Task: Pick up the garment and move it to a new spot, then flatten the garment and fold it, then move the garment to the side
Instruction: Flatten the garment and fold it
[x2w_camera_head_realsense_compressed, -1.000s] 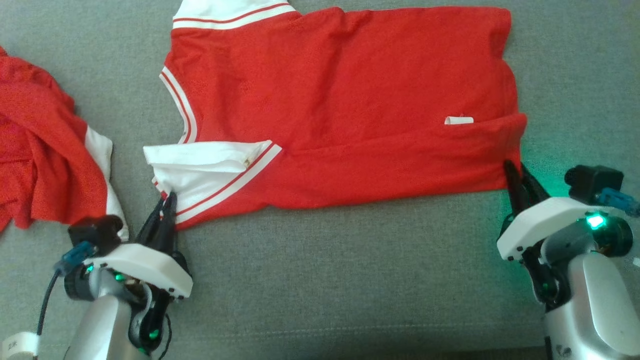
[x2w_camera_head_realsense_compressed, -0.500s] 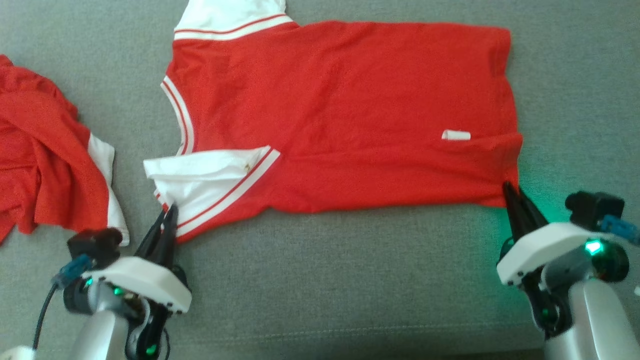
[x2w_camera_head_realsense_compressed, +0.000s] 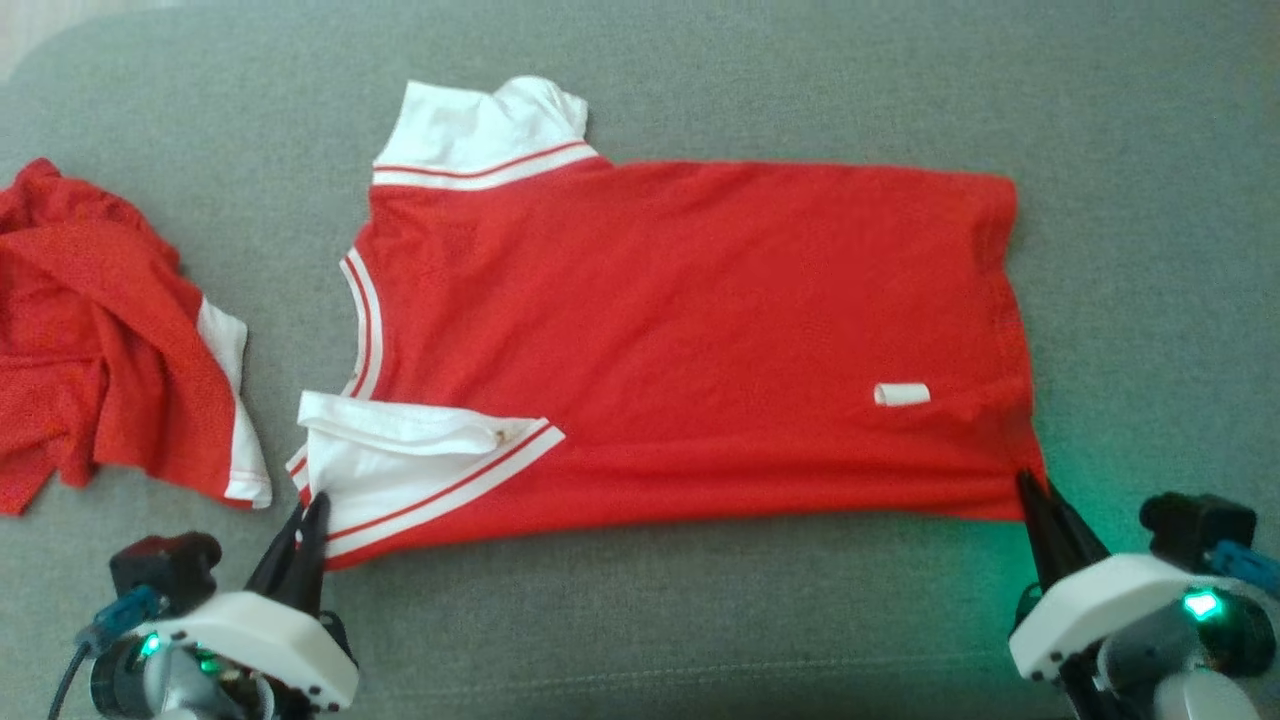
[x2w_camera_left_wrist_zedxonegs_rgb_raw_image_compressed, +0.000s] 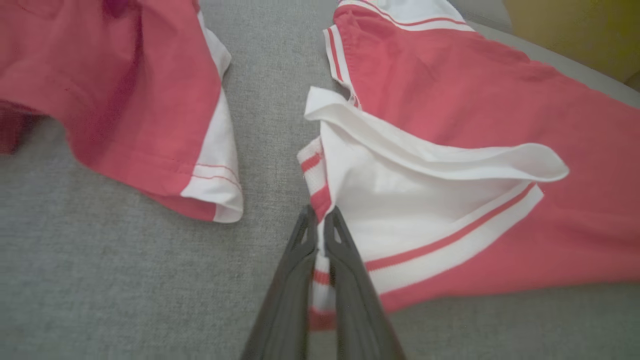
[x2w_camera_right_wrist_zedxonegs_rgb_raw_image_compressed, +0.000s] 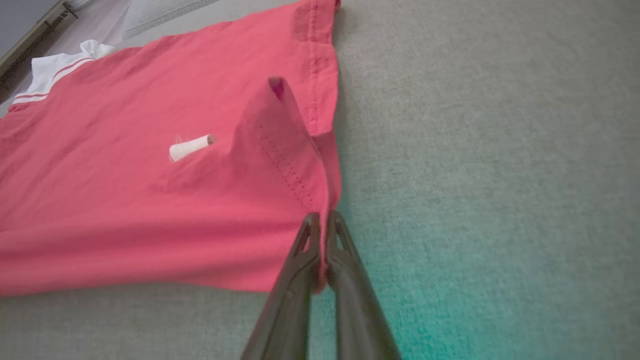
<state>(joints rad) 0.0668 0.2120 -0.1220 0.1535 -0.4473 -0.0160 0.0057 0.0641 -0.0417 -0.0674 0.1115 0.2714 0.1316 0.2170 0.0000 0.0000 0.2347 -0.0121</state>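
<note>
Pinching garment (x2w_camera_head_realsense_compressed: 680, 330) at striped sleeve cuff (x2w_camera_left_wrist_zedxonegs_rgb_raw_image_compressed: 320, 197) w/ L gripper (x2w_camera_left_wrist_zedxonegs_rgb_raw_image_compressed: 320, 216) and at hem corner (x2w_camera_right_wrist_zedxonegs_rgb_raw_image_compressed: 327, 195) w/ R gripper (x2w_camera_right_wrist_zedxonegs_rgb_raw_image_compressed: 322, 218), 2nd red shirt (x2w_camera_head_realsense_compressed: 100, 330) apart to garment's left.

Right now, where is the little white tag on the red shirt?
In the head view the little white tag lies on the red shirt near its right edge, close to the right gripper.

Three views on your red garment (x2w_camera_head_realsense_compressed: 680, 330)
Your head camera looks down from above on all of it; your wrist cameras sit low and close, the left facing its sleeve (x2w_camera_left_wrist_zedxonegs_rgb_raw_image_compressed: 425, 210), the right its hem corner (x2w_camera_right_wrist_zedxonegs_rgb_raw_image_compressed: 300, 150)
</note>
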